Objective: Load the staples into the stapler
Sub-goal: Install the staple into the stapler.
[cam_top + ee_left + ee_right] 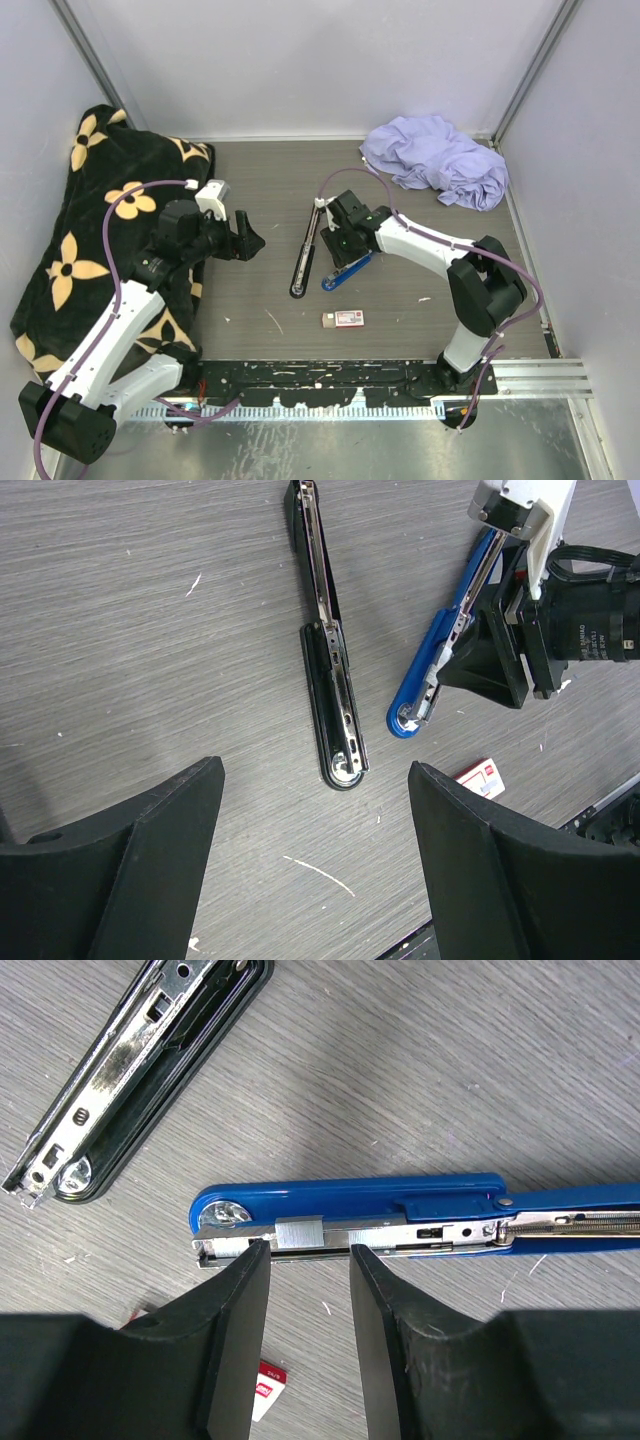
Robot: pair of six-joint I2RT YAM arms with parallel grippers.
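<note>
The blue stapler (350, 1200) lies opened flat, its metal rail facing up with a short silver block (298, 1232) on it. My right gripper (308, 1255) is open just above that rail, one fingertip on each side of the silver block and nothing between them. The staples box (343, 319), white with a red label, lies on the table nearer the arms and also shows in the right wrist view (265, 1390). A black stapler (335, 695) lies opened flat to the left of the blue one (430, 675). My left gripper (315, 770) is wide open over bare table.
A crumpled purple cloth (437, 160) lies at the back right. A black blanket with yellow flowers (90, 230) covers the left side under the left arm. A black mounting strip (320, 378) runs along the near edge.
</note>
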